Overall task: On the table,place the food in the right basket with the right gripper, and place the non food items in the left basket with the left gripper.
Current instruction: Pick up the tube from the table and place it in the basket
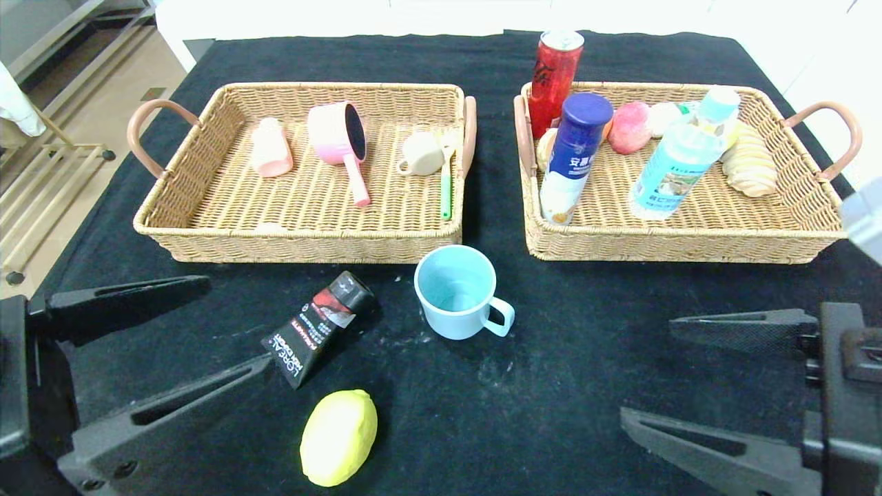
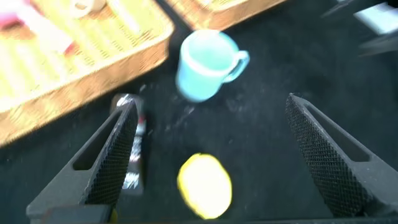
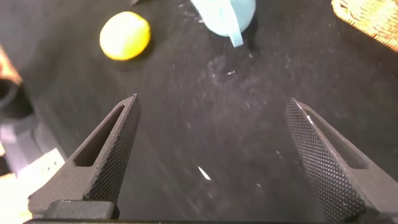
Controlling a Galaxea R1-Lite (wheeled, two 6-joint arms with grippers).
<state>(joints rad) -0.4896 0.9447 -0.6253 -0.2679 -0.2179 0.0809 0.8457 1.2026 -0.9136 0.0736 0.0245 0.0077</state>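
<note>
Black table (image 1: 586, 386): lemon (image 1: 339, 437) at the near edge, tube (image 1: 318, 328) and blue cup (image 1: 458, 292) before the baskets. Left gripper (image 1: 134, 348) and right gripper (image 1: 679, 375) spread apart, empty.

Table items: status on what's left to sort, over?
Left tool and right tool both open, empty, high over near table. Lemon, black tube, blue mug unsorted on the cloth. Nothing blocking them.

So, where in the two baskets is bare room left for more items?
Left basket: bare weave along its front, before the pink cup and pink pan. Right basket: crowded at the back; free strip in front, right of the blue-capped bottle.
</note>
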